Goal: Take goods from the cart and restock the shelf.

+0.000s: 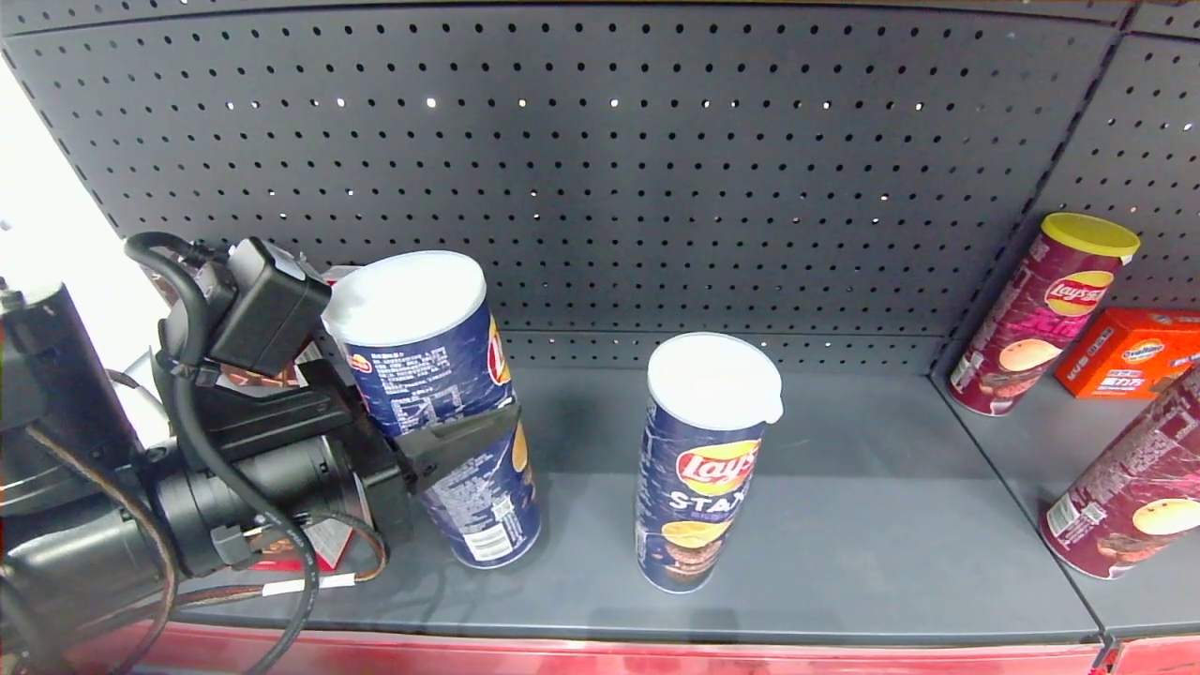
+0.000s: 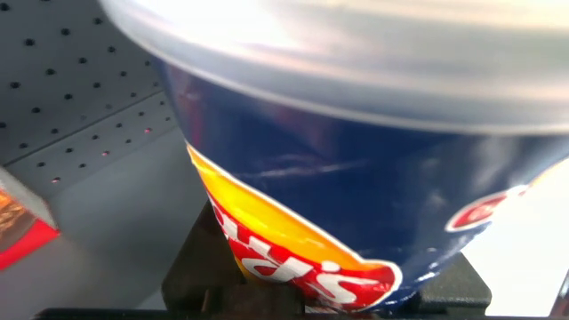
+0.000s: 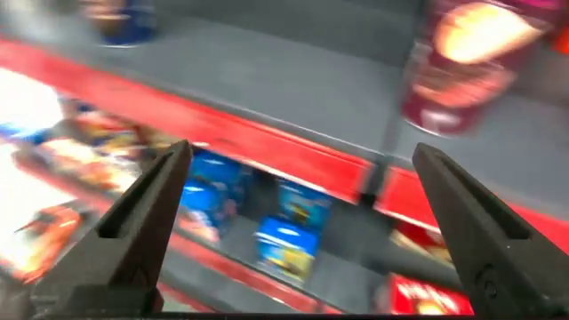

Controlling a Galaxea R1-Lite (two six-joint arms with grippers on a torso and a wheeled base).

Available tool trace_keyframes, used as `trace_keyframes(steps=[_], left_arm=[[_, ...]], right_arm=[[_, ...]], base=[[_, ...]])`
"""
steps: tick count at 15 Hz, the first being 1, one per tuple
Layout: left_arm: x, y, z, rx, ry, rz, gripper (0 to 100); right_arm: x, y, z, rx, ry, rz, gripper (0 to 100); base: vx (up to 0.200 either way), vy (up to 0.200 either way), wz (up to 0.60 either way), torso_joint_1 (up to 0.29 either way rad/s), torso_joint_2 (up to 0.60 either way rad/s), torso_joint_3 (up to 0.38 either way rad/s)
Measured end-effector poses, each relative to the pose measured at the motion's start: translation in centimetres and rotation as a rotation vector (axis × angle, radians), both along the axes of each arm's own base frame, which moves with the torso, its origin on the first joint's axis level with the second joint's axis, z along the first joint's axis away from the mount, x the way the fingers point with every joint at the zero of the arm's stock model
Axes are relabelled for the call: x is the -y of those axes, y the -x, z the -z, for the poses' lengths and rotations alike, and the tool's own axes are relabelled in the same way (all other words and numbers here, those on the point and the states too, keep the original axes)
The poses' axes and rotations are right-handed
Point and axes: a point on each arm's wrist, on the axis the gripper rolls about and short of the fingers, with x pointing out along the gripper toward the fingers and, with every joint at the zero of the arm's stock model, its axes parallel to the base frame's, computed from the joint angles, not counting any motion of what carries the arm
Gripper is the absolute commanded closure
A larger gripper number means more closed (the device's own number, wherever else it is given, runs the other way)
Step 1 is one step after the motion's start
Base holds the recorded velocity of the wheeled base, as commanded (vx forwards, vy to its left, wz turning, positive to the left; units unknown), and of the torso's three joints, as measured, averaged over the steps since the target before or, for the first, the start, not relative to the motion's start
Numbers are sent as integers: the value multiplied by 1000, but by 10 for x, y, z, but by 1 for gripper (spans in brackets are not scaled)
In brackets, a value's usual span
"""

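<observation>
Nearest us, our right gripper (image 3: 302,151) hangs with its fingers spread wide before the red shelf lip (image 3: 267,140). The goods below it are too blurred to name. Our left gripper (image 1: 450,436) pinches a blue chip can (image 1: 427,375) at the left end of the shelf (image 1: 844,525). Its far finger is hidden, and we cannot tell whether the can's base touches. A second blue can (image 1: 703,459) stands upright nearby, apart. Bare shelf runs right to an upright maroon can (image 1: 1041,314), a cut-off maroon can (image 1: 1125,487) and an orange box (image 1: 1130,352). A pegboard (image 1: 656,169) backs everything.

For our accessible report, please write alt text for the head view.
The left tool grips a blue can at the left of a grey shelf, beside a second blue can standing upright. In the next bay to the right are two maroon cans and an orange box.
</observation>
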Motion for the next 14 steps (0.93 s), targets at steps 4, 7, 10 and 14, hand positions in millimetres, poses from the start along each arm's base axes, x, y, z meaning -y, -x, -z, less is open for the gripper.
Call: trace_keyframes(steps=[4,7,10,14], left_arm=[[2,2,1,-2,-1,12,100],[2,2,1,-2,-1,13,100],[1,3,0,2,1,13,100],[1,5,1,0,0,14,100]], right_arm=[[-6,0,-1,-34,-2,251,0],[-7,-1,0,-55,-26,293,0],[-9,-3,0,-38,-76,224,0],[-11,-4,4,-48,-41,147,0]], base=[[0,0,0,0,0,0],[0,0,0,0,0,0],[0,0,0,0,0,0],[0,0,0,0,0,0]])
